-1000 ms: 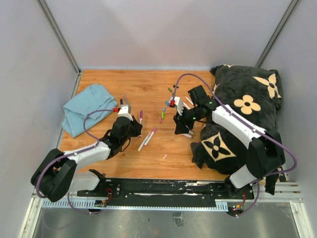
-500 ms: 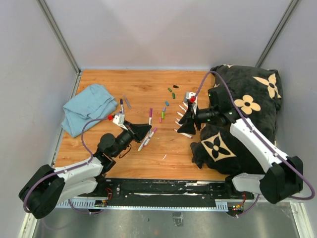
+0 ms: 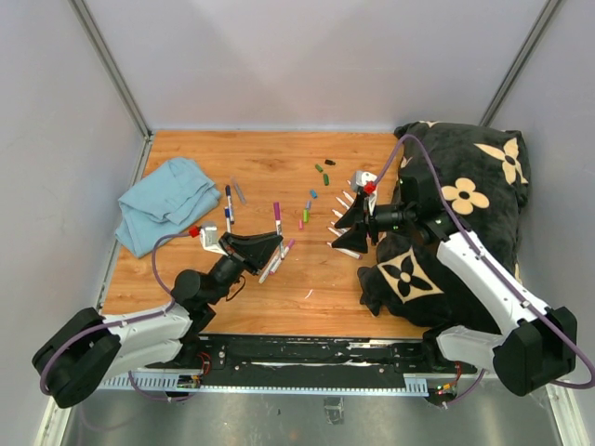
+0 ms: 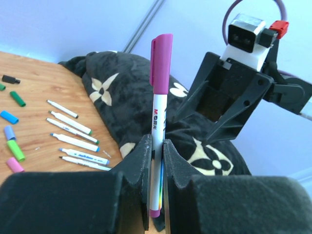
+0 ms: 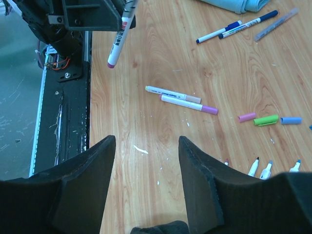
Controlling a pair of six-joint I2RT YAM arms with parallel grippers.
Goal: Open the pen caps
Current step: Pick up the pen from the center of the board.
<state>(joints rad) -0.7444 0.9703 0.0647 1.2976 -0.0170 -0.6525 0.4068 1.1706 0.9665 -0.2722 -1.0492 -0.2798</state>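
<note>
Drawn back slightly, our left fingers (image 4: 140,163) pinch the pen (image 4: 158,122) upright. Our right fingers (image 5: 197,170), wide, face the pen; next, we reckon, they grip its cap (image 4: 161,58).

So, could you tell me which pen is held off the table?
The purple-capped pen, clamped between the left fingers; the others all lie flat on the table.

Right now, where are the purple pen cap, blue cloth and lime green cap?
purple pen cap (image 4: 161,58): left wrist view, cap's middle.
blue cloth (image 3: 165,200): top external view, centre.
lime green cap (image 5: 265,120): right wrist view, middle.
</note>
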